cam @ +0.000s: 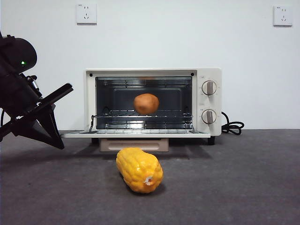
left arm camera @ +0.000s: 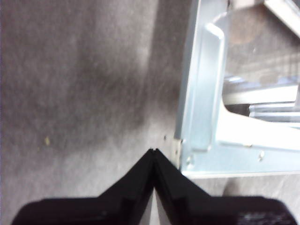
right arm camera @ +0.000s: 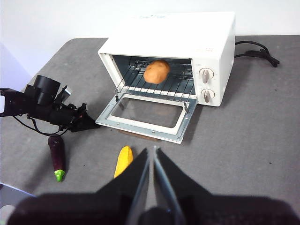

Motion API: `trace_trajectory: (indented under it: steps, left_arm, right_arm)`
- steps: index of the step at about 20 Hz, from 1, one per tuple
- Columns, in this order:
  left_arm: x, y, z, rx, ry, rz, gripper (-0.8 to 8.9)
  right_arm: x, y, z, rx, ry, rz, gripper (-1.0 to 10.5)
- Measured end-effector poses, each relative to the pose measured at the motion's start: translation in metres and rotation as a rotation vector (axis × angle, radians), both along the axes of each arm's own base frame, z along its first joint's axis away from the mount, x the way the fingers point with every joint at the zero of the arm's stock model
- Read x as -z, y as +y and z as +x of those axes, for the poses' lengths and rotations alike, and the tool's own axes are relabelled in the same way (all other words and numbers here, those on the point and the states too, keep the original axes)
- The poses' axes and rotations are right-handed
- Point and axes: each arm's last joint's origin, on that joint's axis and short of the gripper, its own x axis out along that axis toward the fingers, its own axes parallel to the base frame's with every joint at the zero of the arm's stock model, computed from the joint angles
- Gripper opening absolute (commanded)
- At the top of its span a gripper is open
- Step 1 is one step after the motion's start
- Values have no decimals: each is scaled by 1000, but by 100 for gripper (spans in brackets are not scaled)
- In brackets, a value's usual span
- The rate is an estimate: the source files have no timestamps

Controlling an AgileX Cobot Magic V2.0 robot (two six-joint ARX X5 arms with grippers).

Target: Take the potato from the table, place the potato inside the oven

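Observation:
The potato [cam: 146, 103] [right arm camera: 156, 71] lies on the wire rack inside the oven [cam: 208, 79] [right arm camera: 178, 33], whose door [cam: 136, 134] [right arm camera: 145, 115] hangs open and flat. In the left wrist view it is only a brown blur [left arm camera: 243, 28] behind the door frame [left arm camera: 201, 117]. My left gripper [cam: 60, 144] [left arm camera: 153, 152] [right arm camera: 89, 123] is shut and empty, low over the table [cam: 243, 187] just off the door's left corner. High above the table's front, my right gripper [right arm camera: 151, 152] is shut on nothing.
A yellow corn [cam: 139, 169] [right arm camera: 123, 160] lies on the table in front of the oven. A purple eggplant [right arm camera: 57, 157] lies near the left arm. The oven's black cord [cam: 233, 126] [right arm camera: 258, 51] trails off to the right.

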Motion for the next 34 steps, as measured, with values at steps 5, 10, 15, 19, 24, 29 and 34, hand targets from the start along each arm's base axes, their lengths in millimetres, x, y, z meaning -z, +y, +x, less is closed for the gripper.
trace_trajectory:
  steps: [5,10,15,19,24,29,34]
  left_arm:
    - [-1,0,2,-24,-13,-16,-6]
    - [-2,-1,4,-35,-12,-67,-6]
    - [-5,-1,7,-37,-19,-122,-6]
    - [-13,-3,12,-30,-24,-148,-6]
    - [-38,-5,26,-11,-94,-183,-6]
    - [-67,-13,39,33,-185,-218,-6]
    - [-86,-14,47,22,-248,-206,-6]
  right_arm:
    - [0,0,0,1,1,2,24]
    - [0,0,0,3,3,6,24]
    - [0,0,0,4,4,8,24]
    - [0,0,0,4,5,8,24]
    - [0,0,0,4,5,8,24]
    - [0,0,0,5,4,8,24]
    - [0,0,0,21,-1,2,24]
